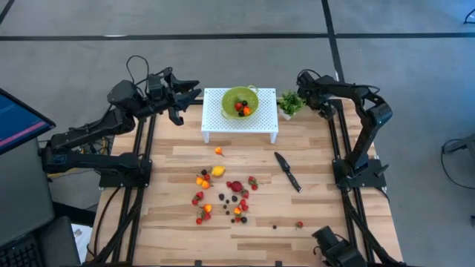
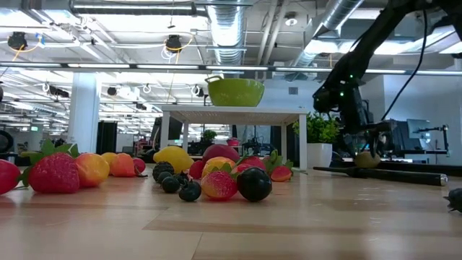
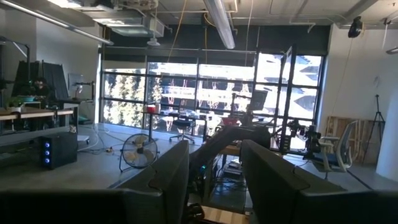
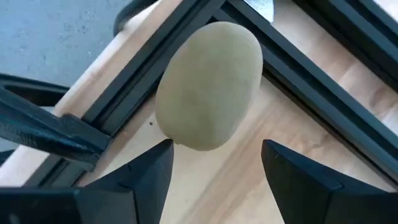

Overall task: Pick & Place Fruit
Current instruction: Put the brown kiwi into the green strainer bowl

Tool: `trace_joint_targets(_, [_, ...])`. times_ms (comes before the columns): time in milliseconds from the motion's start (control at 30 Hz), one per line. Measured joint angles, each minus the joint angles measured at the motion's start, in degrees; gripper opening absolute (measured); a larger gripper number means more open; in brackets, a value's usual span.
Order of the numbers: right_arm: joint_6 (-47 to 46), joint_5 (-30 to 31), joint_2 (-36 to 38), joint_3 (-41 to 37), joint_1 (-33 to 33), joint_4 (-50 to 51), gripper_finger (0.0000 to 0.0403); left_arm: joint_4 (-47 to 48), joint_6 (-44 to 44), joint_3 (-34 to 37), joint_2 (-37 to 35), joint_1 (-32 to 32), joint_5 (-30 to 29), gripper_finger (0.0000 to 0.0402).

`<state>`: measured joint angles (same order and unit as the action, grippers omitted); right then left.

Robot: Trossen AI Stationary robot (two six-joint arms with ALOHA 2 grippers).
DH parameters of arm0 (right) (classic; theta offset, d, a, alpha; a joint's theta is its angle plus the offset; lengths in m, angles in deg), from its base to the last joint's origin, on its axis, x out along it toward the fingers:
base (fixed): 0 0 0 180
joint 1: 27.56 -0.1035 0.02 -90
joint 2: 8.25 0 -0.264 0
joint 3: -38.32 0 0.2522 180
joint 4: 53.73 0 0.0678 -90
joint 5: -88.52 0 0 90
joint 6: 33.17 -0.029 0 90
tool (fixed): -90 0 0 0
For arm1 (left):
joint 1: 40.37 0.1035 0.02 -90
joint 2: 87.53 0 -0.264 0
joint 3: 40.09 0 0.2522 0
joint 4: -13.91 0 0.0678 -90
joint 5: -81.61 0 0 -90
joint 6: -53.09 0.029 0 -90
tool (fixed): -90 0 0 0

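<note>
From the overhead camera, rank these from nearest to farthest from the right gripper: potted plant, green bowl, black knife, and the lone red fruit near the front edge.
Measured from the right gripper, at the table's back right:
1. Potted plant, just beside it, at the stand's right end.
2. Black knife, mid-table, toward the front.
3. Green bowl, on the white stand.
4. Lone red fruit, near the front edge.

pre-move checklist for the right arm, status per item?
1. Right gripper open: ok, fingers spread.
2. Brown-green fruit released: ok, free of the fingers, lying on the table edge by the black frame rail.
3. That fruit in the green bowl: not ok, it is outside.
4. Bowl has room: ok, a few pieces inside.
5. Left gripper clear of the bowl: ok, beside the white stand.
6. Loose fruit pile mid-table still unpicked: not ok.
</note>
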<state>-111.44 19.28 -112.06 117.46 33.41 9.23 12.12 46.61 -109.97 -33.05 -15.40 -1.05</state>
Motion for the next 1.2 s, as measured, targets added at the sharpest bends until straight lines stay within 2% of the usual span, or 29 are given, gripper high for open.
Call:
trace_joint_targets(300, [-2.11, 0.79, 0.0, 0.0, 0.84, -2.85, 0.0239, -0.1, 0.0, 0.02, 0.0, 0.0, -0.01, 0.0142])
trace_joint_targets(467, [0.17, -1.1, -0.02, -0.22, 1.06, -6.16, 0.024, -0.22, 0.0, 0.02, 0.0, 0.02, 0.0, 0.0142])
trace_joint_targets(800, [-0.01, -0.3, -0.04, -0.09, 0.11, -5.99, 0.024, -0.44, 0.0, 0.0, 0.0, 0.02, -0.02, 0.0142])
trace_joint_targets(1000, [-9.91, 4.63, 0.01, 0.18, -0.54, 1.14, 0.024, -0.42, 0.0, 0.0, 0.0, 0.0, 0.0, 0.0142])
trace_joint_targets(1200, [-6.43, 5.45, -0.02, -0.17, -1.85, 4.66, 0.024, -0.44, 0.0, 0.02, 0.0, 0.01, -0.01, 0.0142])
